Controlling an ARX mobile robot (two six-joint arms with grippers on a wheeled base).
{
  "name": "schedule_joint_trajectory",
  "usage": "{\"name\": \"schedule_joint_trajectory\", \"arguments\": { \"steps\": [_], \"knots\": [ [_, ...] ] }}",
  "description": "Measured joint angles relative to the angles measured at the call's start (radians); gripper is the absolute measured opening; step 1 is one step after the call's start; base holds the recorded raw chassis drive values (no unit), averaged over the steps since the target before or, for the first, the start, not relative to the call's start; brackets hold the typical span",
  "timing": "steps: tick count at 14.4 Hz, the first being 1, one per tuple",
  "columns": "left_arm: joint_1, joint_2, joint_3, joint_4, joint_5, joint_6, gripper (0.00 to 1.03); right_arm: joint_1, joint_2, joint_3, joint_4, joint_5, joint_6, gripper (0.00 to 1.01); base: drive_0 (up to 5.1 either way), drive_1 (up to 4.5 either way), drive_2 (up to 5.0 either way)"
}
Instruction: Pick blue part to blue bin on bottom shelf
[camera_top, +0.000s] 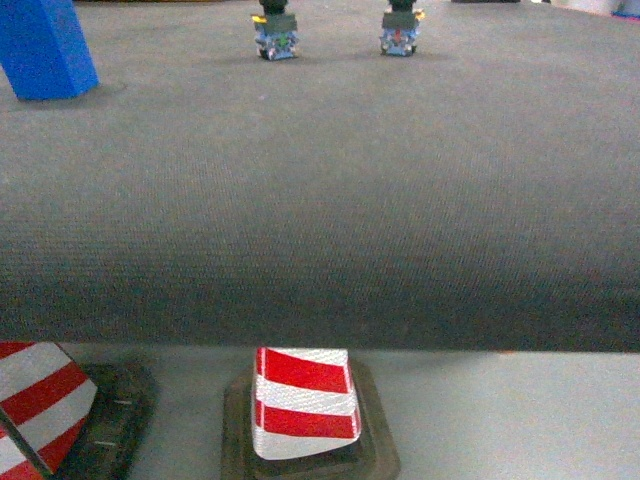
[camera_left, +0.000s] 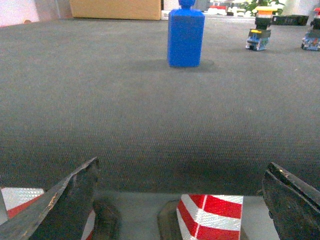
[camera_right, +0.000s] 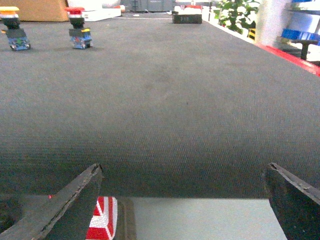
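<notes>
One blue part (camera_left: 186, 36), upright, twelve o'clock of left gripper (camera_left: 182, 200) (both claws spread, empty). Step: approach. Next: reach, straddle, clench.

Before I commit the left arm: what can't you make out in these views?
- Blue bin, bottom shelf: cut off by right wrist frame edge.
- Blue plastic block-shaped part: top cut off by head frame edge; top knob also cut off in left wrist view.
- Two small push-button switches: too small for detail.
</notes>
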Motion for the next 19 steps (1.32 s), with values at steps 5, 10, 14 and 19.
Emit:
{"name": "schedule_joint_trajectory", "arguments": {
  "steps": [5, 10, 14, 19],
  "knots": [
    [0.0, 0.0, 0.0, 0.0, 0.0, 0.0, 0.98, 0.0, 0.0, 0.0, 0.0, 0.001, 0.001, 0.98, 0.0, 0.0, 0.0],
    [0.0, 0.0, 0.0, 0.004, 0.001, 0.0, 0.98, 0.0, 0.0, 0.0, 0.005, 0.001, -0.001, 0.98, 0.0, 0.0, 0.0],
    [0.0, 0.0, 0.0, 0.001, 0.0, 0.0, 0.98, 0.0, 0.0, 0.0, 0.0, 0.0, -0.001, 0.98, 0.0, 0.0, 0.0],
    [0.0, 0.0, 0.0, 0.0, 0.0, 0.0, 0.98, 0.0, 0.0, 0.0, 0.0, 0.0, -0.001, 0.98, 0.0, 0.0, 0.0]
  ]
}}
